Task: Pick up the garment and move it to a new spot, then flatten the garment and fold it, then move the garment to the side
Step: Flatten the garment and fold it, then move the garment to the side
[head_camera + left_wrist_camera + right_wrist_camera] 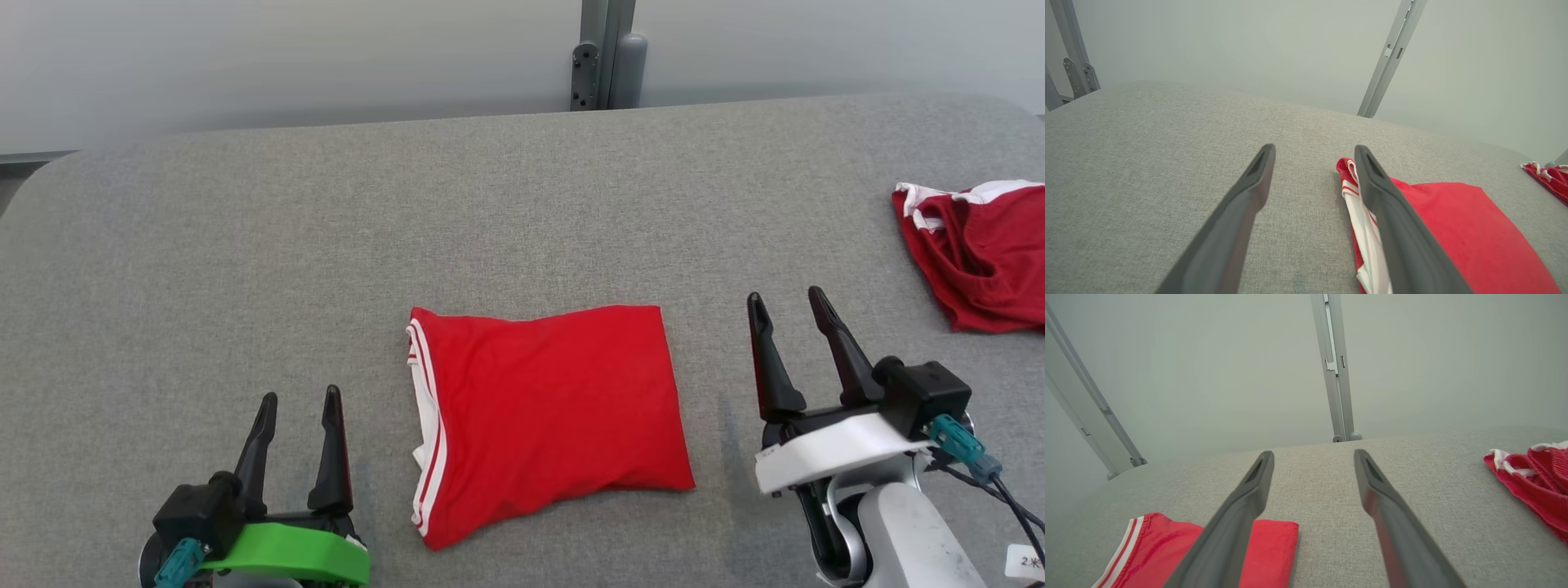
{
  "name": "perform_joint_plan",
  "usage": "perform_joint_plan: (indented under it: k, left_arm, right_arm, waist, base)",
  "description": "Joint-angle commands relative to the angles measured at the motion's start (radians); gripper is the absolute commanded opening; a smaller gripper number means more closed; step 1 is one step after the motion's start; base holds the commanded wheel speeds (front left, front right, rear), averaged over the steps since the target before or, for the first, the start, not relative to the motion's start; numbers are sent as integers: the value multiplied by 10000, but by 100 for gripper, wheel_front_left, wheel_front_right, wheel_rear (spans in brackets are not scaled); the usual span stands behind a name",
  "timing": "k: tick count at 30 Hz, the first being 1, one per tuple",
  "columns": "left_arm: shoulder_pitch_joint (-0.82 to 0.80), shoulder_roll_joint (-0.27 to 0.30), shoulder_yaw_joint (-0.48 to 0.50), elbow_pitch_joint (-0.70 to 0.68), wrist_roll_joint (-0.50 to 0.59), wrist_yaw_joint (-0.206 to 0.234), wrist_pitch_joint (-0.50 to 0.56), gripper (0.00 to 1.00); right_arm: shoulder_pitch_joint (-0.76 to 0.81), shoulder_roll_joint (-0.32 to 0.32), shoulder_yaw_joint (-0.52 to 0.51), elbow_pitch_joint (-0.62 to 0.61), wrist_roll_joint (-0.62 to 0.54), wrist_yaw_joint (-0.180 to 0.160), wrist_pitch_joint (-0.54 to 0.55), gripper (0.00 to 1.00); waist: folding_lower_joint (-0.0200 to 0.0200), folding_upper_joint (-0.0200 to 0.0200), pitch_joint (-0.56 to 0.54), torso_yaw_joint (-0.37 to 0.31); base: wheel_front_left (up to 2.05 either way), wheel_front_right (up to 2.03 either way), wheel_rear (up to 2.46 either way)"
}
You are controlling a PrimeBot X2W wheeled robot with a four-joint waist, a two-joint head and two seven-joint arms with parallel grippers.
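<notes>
Grey fabric table (pixel 245 245), pale wall (pixel 245 57) behind it, and a grey metal post (pixel 606 49) past the far edge. We saw the garment (pixel 547 416), red with white-striped trim, lying folded into a rough rectangle at the near middle of the table, with the trim edge facing left. It lay flat and nothing gripped it.

Our left gripper (pixel 300 394) sat just left of that trim edge, fingers spread, nothing between them, tips pointing toward the far edge. The head view showed a strip of bare table between it and the cloth. In the left wrist view one finger hid part of the trim.

Our right gripper (pixel 785 295) was on the garment's right side, apart from it, likewise spread and empty over bare table.

We also saw another cloth (pixel 980 253), darker red with white trim, crumpled at the right edge of the head view. It lay well apart from the folded garment and beyond the right gripper.
</notes>
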Motion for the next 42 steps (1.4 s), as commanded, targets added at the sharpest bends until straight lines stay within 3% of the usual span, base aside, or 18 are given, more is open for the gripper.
perform_joint_plan:
  k: [1, 27, 42]
  left_arm:
    - [142, -30, 52, -24, -23, -3, 2, 100]
    - [238, -115, 315, 15, 407, -15, 0, 100]
    - [-2, -166, 10, 132, 271, -31, 2, 100]
  right_arm:
    - [221, -5, -119, -149, -45, 0, -23, 100]
    - [727, 36, -207, 182, -286, 0, 38, 100]
    - [-659, 22, 519, 2204, 799, 0, 3540, 100]
  waist:
    - [0, 0, -57, -44]
    - [0, 0, -194, -3]
    - [0, 0, 210, 758]
  base:
    - [0, 0, 0]
    - [0, 0, 0]
    - [0, 0, 0]
